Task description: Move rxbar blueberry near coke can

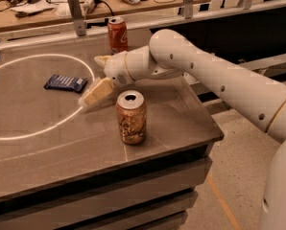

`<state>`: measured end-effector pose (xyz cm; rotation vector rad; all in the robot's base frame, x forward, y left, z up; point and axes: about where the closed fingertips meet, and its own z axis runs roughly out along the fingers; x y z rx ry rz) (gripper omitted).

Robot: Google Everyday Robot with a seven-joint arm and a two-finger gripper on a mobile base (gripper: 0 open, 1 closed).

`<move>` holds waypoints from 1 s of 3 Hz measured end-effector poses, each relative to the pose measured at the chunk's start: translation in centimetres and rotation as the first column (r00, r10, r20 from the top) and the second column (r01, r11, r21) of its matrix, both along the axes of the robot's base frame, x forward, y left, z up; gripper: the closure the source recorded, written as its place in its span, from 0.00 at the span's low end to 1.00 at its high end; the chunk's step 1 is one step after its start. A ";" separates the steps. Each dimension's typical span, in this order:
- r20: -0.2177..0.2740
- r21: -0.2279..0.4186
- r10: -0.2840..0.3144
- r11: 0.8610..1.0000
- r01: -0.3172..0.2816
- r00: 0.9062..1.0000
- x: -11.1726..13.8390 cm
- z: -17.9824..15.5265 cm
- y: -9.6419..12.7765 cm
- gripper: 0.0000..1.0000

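not yet grasped: rxbar blueberry (pixel 65 83) toward left edge, well apart from coke can (pixel 117 34) (back edge); gripper (pixel 91 79) beside it, spread open, empty.

jaws near rxbar blueberry (pixel 65 83) — matt plastic | table (pixel 176 121) — smooth, matt | coke can (pixel 117 34) glossy

Two cans (pixel 117 34) (pixel 131 117), one rxbar blueberry (pixel 65 83), one end effector (pixel 92 80) beside it

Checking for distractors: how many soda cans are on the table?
2: the coke can at the back, the tan can near the front. The end effector is between them.
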<state>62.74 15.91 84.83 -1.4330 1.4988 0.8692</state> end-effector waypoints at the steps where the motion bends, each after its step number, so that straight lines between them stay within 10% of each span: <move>1: -0.008 -0.025 -0.008 1.000 0.008 1.000 0.0 -0.4 0.8 0.00; 3: -0.017 -0.049 -0.031 0.998 0.030 0.999 -0.1 -0.9 2.6 0.00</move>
